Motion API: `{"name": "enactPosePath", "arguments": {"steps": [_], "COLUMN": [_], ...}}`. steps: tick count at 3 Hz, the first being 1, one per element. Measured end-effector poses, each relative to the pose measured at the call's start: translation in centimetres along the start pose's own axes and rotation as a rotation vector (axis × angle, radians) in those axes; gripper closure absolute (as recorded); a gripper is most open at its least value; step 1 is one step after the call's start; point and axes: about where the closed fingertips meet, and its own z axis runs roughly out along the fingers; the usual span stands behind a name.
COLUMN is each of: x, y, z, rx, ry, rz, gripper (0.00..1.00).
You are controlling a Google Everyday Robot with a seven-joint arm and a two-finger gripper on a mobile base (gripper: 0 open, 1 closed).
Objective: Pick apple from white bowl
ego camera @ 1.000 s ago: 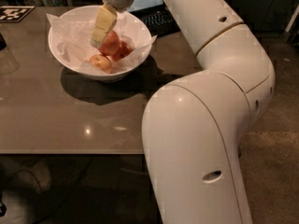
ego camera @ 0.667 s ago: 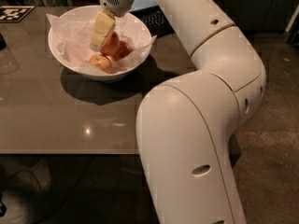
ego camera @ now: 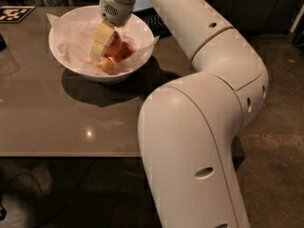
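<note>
The white bowl [ego camera: 71, 61] stands on the table at the upper left, lined with crinkled white tissue. Inside it lie the orange-red apple [ego camera: 116, 48], a smaller deep-red apple [ego camera: 127, 52] to its right and a small yellow-orange apple [ego camera: 107, 65] in front. My gripper [ego camera: 100, 49] reaches down into the bowl from above. Its cream-coloured end is against the left side of the orange-red apple and hides part of it.
The bowl sits on a glossy grey-brown table [ego camera: 57, 122]. A dark keyboard [ego camera: 159, 25] lies behind the bowl on the right. A black-and-white marker tag [ego camera: 14, 13] is at the far left. My large white arm [ego camera: 199, 141] fills the right foreground.
My gripper has sunk a little deeper into the bowl, down against the apples. My arm's elbow has shifted slightly left. The bowl and the apples have not moved.
</note>
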Motion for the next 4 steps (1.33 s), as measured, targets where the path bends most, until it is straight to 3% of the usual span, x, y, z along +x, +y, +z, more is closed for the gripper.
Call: {"name": "enactPosePath", "arguments": {"steps": [4], "x": [-0.76], "y": [-0.47], "z": [0.72], "rx": [0.012], "ry": [-0.021], "rz": [-0.001], "gripper": [0.88]}}
